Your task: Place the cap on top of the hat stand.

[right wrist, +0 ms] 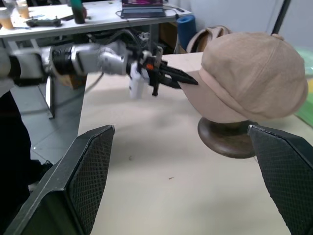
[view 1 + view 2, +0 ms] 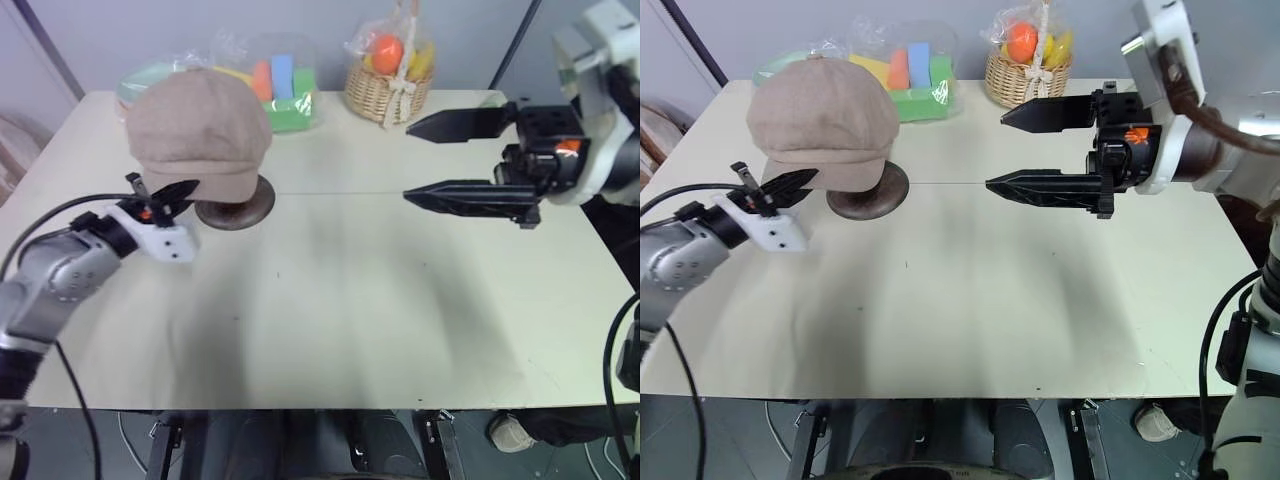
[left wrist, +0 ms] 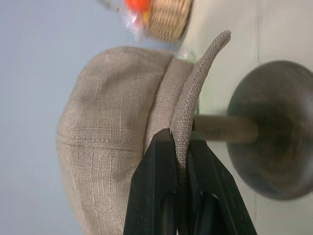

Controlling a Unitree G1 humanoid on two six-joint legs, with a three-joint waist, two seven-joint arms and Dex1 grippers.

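Observation:
The beige cap (image 2: 200,130) sits over the top of the dark wooden hat stand, whose round base (image 2: 245,208) shows under it at the table's far left. The stand's thin stem (image 3: 225,128) and base are plain in the left wrist view, while its top is hidden inside the cap. My left gripper (image 2: 180,190) is shut on the cap's brim (image 3: 183,122), pinching the fabric edge between both fingers. Off to the right, well apart from the cap, my right gripper (image 2: 407,162) hovers open above the table with nothing in it.
A wicker basket of fruit (image 2: 388,85) and a plastic-wrapped tray of coloured blocks (image 2: 280,85) stand along the table's far edge behind the cap. The pale table (image 2: 330,300) stretches toward me.

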